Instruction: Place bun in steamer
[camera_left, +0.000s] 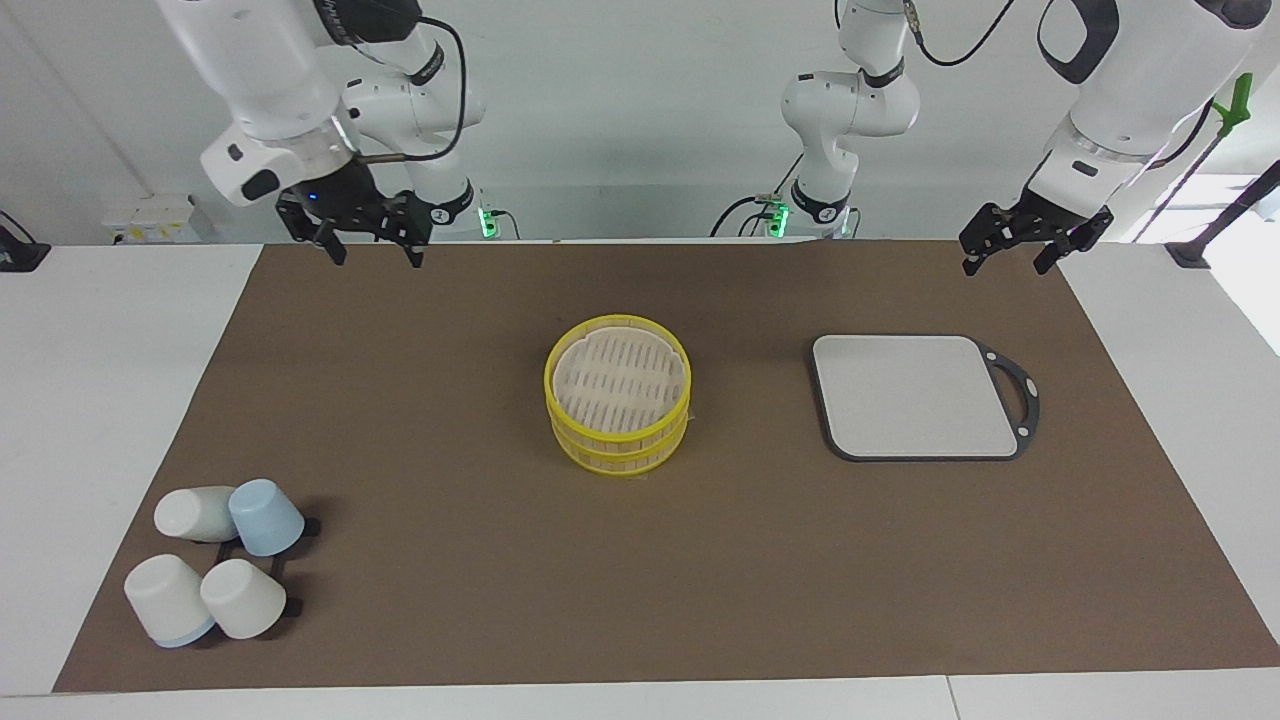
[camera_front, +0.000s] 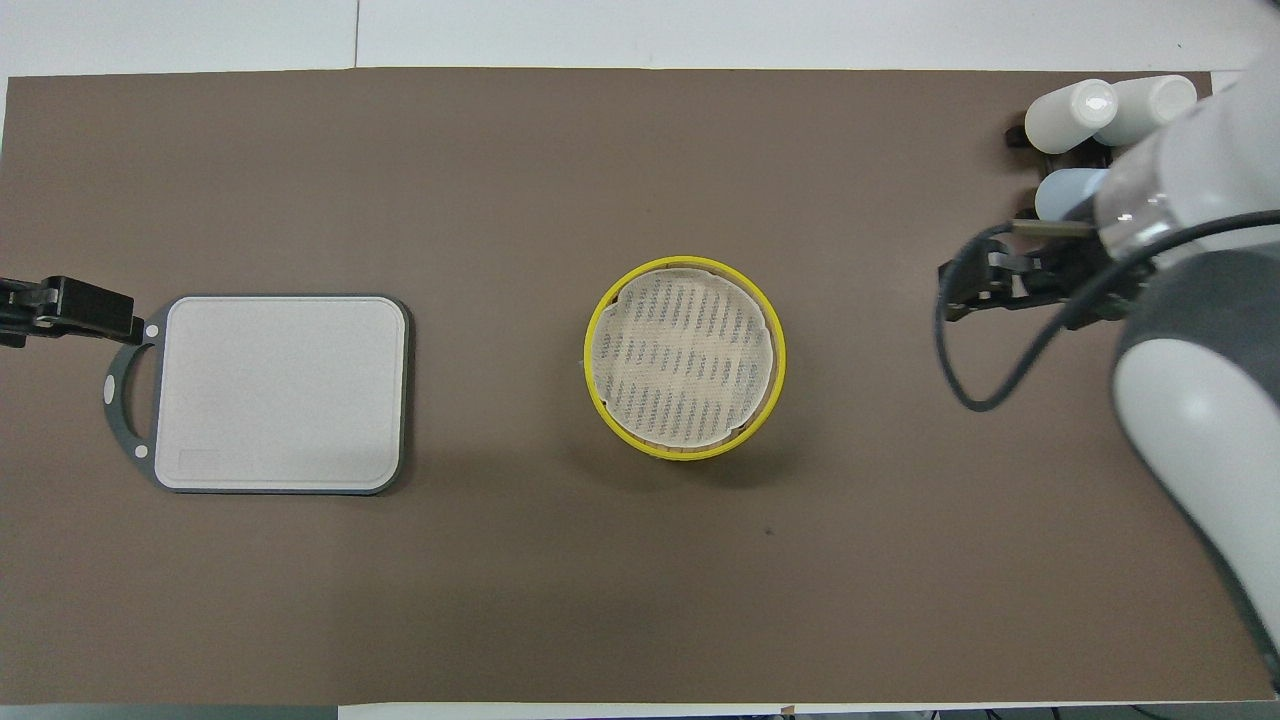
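- right gripper (camera_left: 370, 245) is up in the air over the mat's edge by its own base, fingers spread apart with nothing between them
- from that gripper the steamer (camera_left: 618, 405) sits out toward the middle of the table, well apart and down on the mat (camera_left: 450, 560), lid (camera_left: 620, 380) on top of the basket
- left gripper (camera_left: 1015, 252) hangs over its own corner of the mat, fingers apart too, holding nothing, looks like it's just waiting
- going out from the left gripper you hit the grey board (camera_left: 915, 395) first, then the steamer past it toward the middle
- the steamer is closer to the right gripper than the left, so the right arm has the edge
- it's round, so no long axis to line up with
- can't see the bun anywhere. not on the board, not on the mat, so my guess is it's already under that lid and the job's basically done
- cups (camera_left: 215, 560) are off at the right arm's end, not touching anything that matters
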